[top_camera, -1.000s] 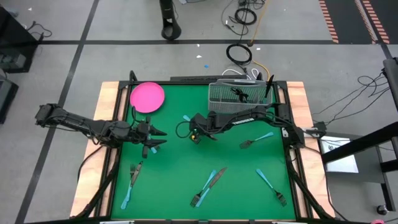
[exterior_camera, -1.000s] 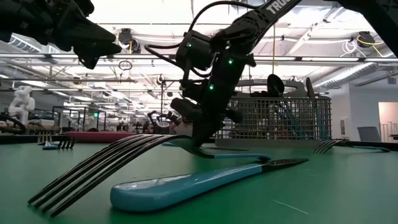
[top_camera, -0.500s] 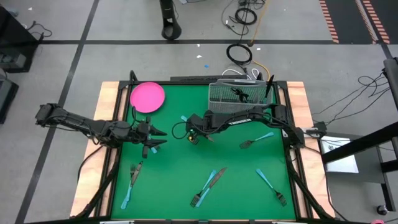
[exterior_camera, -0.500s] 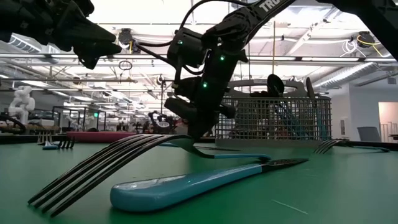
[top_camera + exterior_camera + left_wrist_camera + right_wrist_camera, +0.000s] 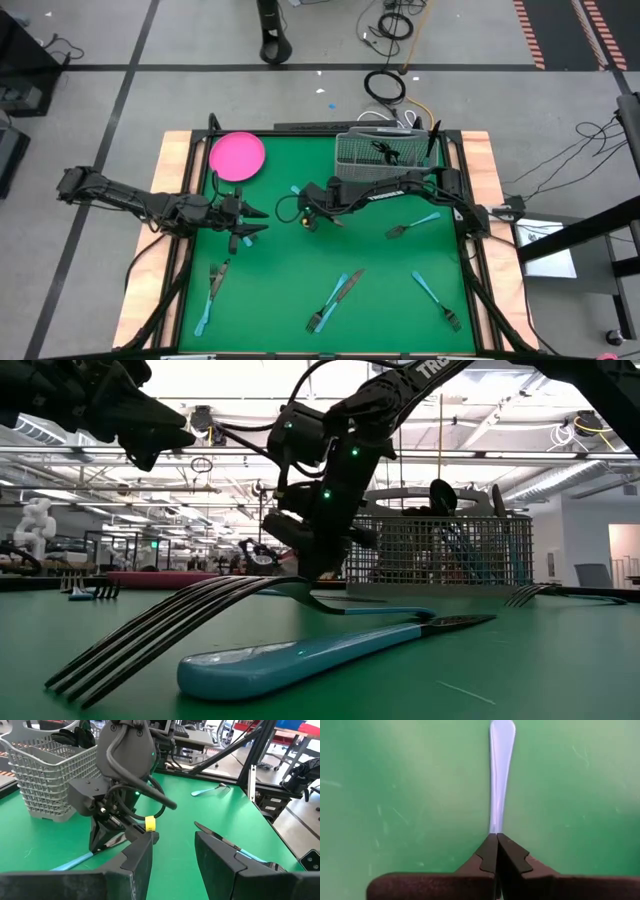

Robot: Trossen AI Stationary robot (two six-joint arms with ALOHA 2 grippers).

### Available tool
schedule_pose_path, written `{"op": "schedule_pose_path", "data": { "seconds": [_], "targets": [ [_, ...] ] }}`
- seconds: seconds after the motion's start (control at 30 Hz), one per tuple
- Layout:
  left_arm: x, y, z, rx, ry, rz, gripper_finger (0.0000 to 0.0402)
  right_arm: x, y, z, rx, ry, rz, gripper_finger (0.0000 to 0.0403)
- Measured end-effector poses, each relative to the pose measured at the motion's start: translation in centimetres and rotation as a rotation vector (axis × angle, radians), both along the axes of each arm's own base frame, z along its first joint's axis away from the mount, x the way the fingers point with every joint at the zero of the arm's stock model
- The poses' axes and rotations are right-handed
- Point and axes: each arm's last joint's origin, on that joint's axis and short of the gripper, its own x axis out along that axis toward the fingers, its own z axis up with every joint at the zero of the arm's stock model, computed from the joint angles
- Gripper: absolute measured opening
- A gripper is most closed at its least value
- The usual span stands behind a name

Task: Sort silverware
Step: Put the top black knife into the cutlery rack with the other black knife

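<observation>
Right at the tip of our right end effector (image 5: 496, 840) lies a blue-handled utensil (image 5: 499, 775); our shut, empty fingers are above it, and its handle points straight away.

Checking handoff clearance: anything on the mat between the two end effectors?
Bare green mat between the left end effector and the right end effector, in the high view.

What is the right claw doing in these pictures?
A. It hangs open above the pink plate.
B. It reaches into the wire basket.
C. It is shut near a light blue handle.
C: the right claw is closed near the light blue handle over the green mat.
</observation>
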Motion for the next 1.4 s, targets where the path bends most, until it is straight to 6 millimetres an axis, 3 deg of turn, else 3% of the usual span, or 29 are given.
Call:
{"op": "schedule_pose_path", "data": {
  "seconds": [0.2, 0.53, 0.7, 0.87, 1.07, 1.4],
  "targets": [
    [0.0, 0.0, 0.0, 0.0, 0.0, 0.0, 0.015, 0.2, -0.1, 0.2, -0.003, -0.028, -0.001, 0.0012],
    [0.0, 0.0, 0.0, 0.0, -0.001, 0.0, 0.015, 0.3, -0.1, -0.4, -0.046, -0.023, -0.038, 0.0119],
    [0.0, 0.0, 0.0, 0.0, -0.002, 0.0, 0.015, 0.7, 0.1, -1.5, -0.044, -0.03, -0.044, 0.0145],
    [0.0, 0.0, 0.0, 0.0, 0.0, 0.0, 0.015, 0.8, 0.2, -2.5, -0.026, -0.009, -0.068, 0.0118],
    [0.0, 0.0, 0.0, 0.0, 0.0, 0.0, 0.015, 0.6, 0.6, -3.1, 0.008, 0.034, -0.04, 0.0016],
    [0.0, 0.0, 0.0, 0.0, 0.0, 0.0, 0.015, 0.5, 1.2, -2.6, -0.009, 0.043, 0.01, 0.0003]
  ]
}}
